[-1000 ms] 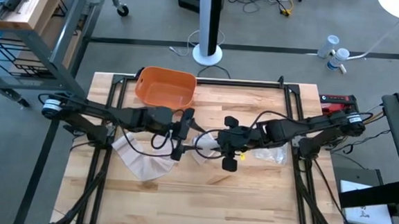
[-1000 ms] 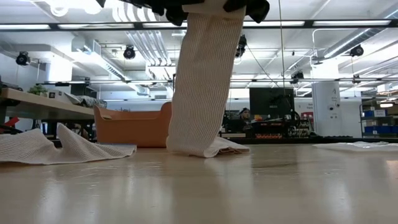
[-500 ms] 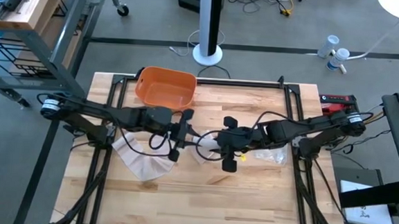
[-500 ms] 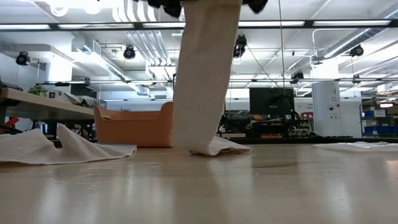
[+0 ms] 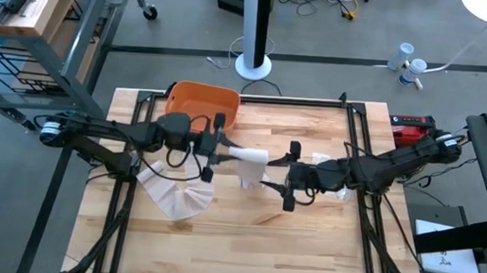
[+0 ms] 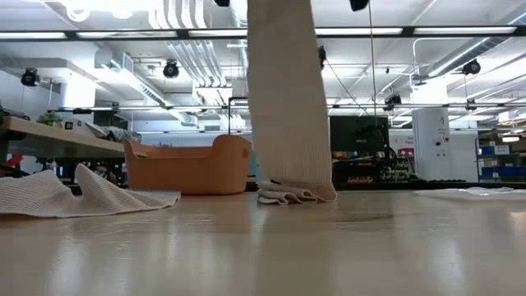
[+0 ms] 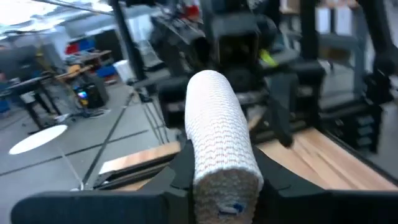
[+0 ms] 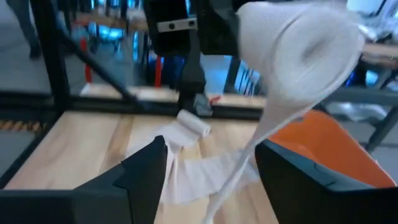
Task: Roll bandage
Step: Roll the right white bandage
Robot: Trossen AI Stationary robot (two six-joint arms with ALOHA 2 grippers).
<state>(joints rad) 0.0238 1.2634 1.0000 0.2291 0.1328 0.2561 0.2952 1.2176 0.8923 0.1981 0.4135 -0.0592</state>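
Looking straight down, the left gripper [image 5: 212, 148] is clamped on the bandage roll [image 5: 247, 155] up in the air over the middle of the worktop [image 5: 305, 233], with the loose tail dropping to a little heap on the wood. Its wrist view confirms it: both fingers [image 7: 180, 163] pinch the roll [image 7: 219, 134] end-on. The low view only catches the hanging strip [image 6: 288, 99] and the crumpled end [image 6: 292, 196], grippers cut off at the top. The right gripper [image 5: 290, 175] has its jaws spread wide with nothing in them, just right of the roll; a second ago it was right up against the bandage, so it's backed off toward the right edge. The orange bin [image 5: 201, 105] sits at the far edge, spare bandages [image 5: 176, 196] near the left edge.
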